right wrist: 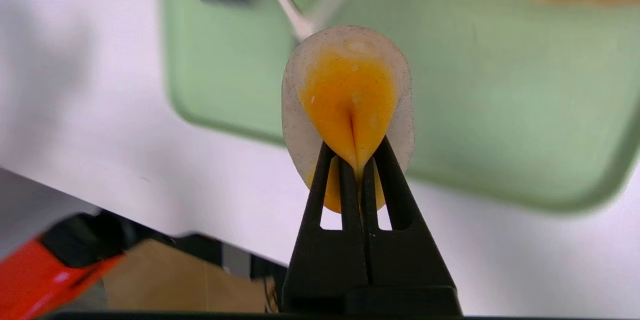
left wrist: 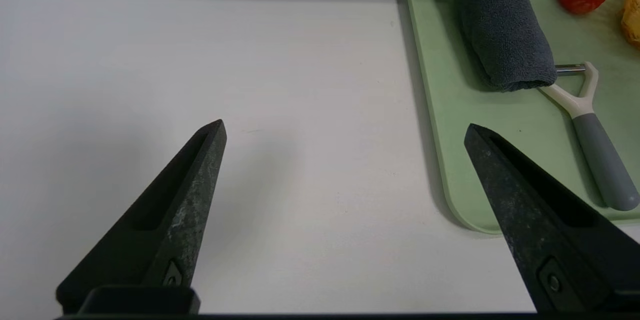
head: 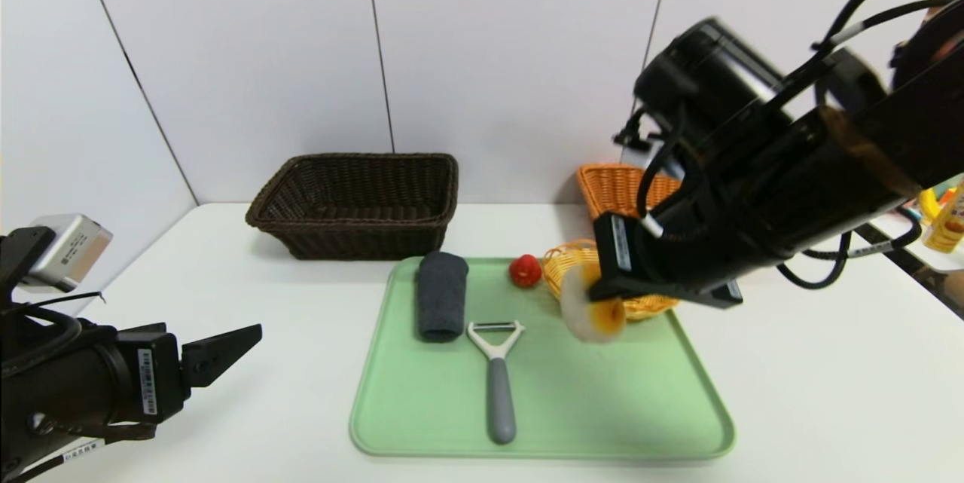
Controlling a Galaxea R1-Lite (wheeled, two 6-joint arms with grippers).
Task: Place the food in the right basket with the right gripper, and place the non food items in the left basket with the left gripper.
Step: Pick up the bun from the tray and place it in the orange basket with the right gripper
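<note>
fried egg first, since it is nearest trouble: the right gripper holds it above the green tray, pinched by its yellow top between nearly closed claws, and that soft grip could tear or slip if the arm swings fast. the pale body hangs loose around the pinch and might flop on the way. the left gripper waits over the bare table beside the tray, claws wide, holding nothing; a late, careless reach from it could knock the peeler, whose handle points to the near edge.

farther in, the small yellow basket lies just past the fried egg, and a low carry could clip its rim or drop the fried egg there by mistake. beyond it the orange-brown basket is partly hidden by the right arm, so a release made short would land on its wall.

as for looks, the fried egg is oval, off-white with fine dark specks, its middle a glossy orange-yellow drawn into a sharp crease at the claw tips. it seems squashy, likely to spring back once let go.
</note>
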